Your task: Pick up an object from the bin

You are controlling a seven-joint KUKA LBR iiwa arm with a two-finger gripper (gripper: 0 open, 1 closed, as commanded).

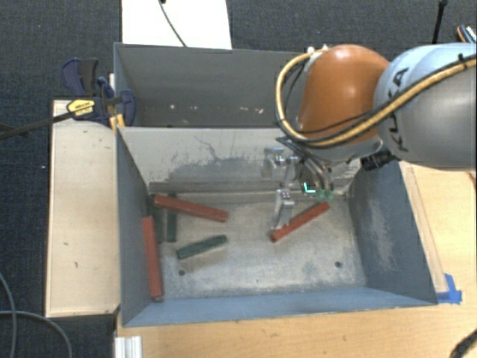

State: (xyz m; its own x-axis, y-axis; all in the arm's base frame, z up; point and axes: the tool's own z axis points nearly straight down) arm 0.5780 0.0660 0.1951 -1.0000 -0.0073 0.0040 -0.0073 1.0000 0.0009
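Gripper (283, 213) is down near the bin floor, right of centre. It sits at the lower-left half of a red, flat, straight stick (299, 222) that lies diagonally, low end toward the front and high end toward the back right. Can't tell whether the gripper is spread or closed, or whether it has the stick pinched; the wrist hardware and orange dome cover (339, 88) hide the top of it.

Step, my read: at the grasp point, descent done or nearly so, no lift yet. The stick looks to be on or close to the floor.

The next move calls for a confirmed close across the narrow width of the stick, then a straight vertical lift. The grip is off-centre, so expect the long end to droop or pivot.

Other things sit well apart to the left:
- a second red stick (190, 207), lying nearly across near the back
- a short dark green bar (170, 226) just below it
- a dark green stick (201, 246) mid-floor
- a third red stick (153, 259), lying along the foot of the left wall

Clearance: the grey metal bin (384, 230) has sloped walls. The back wall is close behind the gripper and the right wall is near the stick's upper end. There's open floor to the front and front right. Lifting straight up is the clean way out; avoid translating backward.
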